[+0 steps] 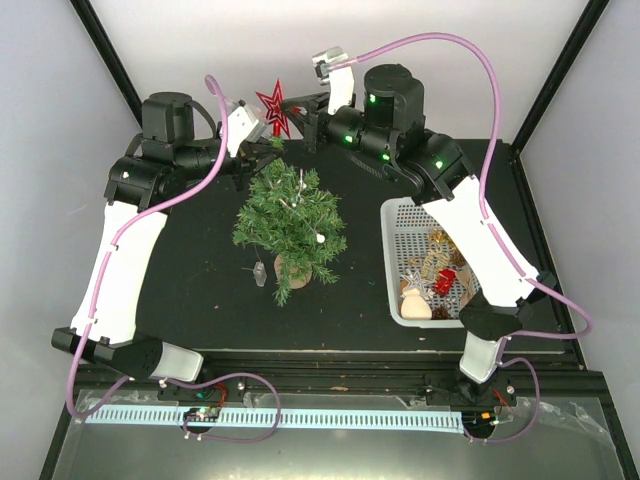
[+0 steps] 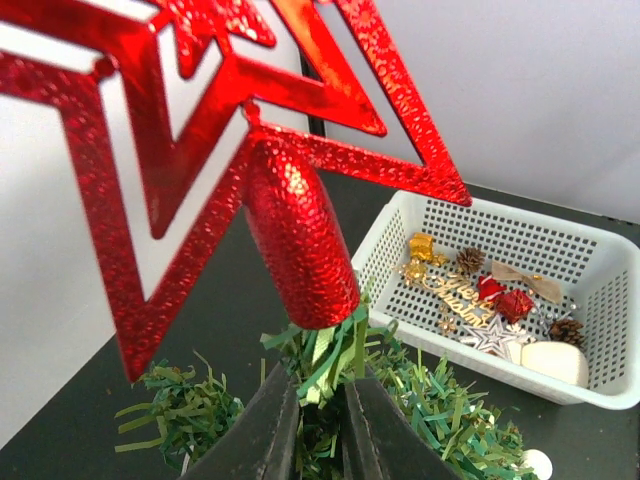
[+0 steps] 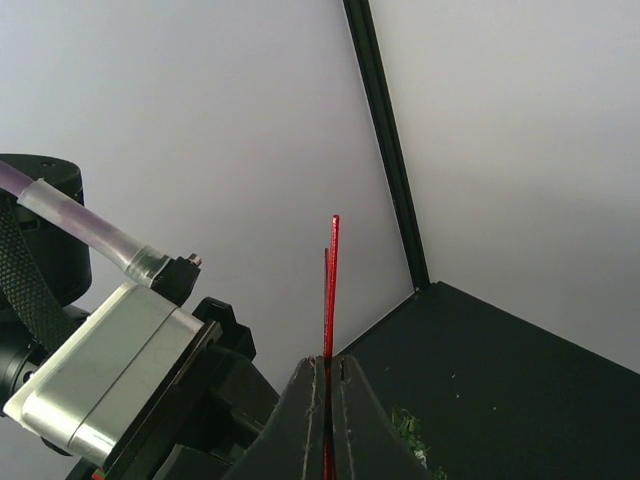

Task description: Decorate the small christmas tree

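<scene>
Topper step: left hand (image 2: 320,380) clamped on tree (image 1: 290,225) tip; right hand (image 3: 327,365) pinching star (image 2: 290,240) edge. Seat it plumb, press gently.

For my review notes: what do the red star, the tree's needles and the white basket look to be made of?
Star: likely moulded plastic with a metallic red, pebbled glitter finish; its surface glints and is textured all over.
Tree: needles look like flat-cut green plastic or paper strips, matte, with squared ends.
Basket: white plastic, smooth, with a regular grid of holes in its walls and floor.
</scene>
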Controlling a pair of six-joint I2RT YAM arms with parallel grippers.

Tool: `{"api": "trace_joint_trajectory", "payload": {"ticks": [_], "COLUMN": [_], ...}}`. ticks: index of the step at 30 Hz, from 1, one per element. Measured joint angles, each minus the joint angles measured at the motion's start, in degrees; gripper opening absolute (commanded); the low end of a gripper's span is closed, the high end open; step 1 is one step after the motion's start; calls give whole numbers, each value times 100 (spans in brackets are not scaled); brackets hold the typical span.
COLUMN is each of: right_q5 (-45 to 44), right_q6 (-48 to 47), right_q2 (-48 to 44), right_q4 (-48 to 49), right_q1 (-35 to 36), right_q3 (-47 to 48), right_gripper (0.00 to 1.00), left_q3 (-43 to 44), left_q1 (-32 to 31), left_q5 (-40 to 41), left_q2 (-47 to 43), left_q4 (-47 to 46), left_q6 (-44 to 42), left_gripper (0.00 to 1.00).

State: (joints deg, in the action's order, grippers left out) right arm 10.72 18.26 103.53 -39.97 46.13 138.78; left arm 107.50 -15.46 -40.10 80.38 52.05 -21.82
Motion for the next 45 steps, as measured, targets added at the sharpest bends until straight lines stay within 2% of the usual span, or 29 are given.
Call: {"api": "trace_joint_trajectory", "payload": {"ticks": [20,31,45], "right_q5": [-219,-310,-306], "right_q6": [-474,-487,-599], "right_q2": [-7,-339,-341], "right_q4": [-109,354,409], "right_q1": [160,170,227], "right_q3": [-9,-723,-752], "right_gripper": [1,1,1], "left_q3": [0,-7,-7], "left_q1": [0,0,0], "left_q5": [0,2,2], "left_q2": [0,0,0], "left_q4": [13,13,13], "left_q6": [-2,-2,-2], "left_gripper": [12,12,12]}}
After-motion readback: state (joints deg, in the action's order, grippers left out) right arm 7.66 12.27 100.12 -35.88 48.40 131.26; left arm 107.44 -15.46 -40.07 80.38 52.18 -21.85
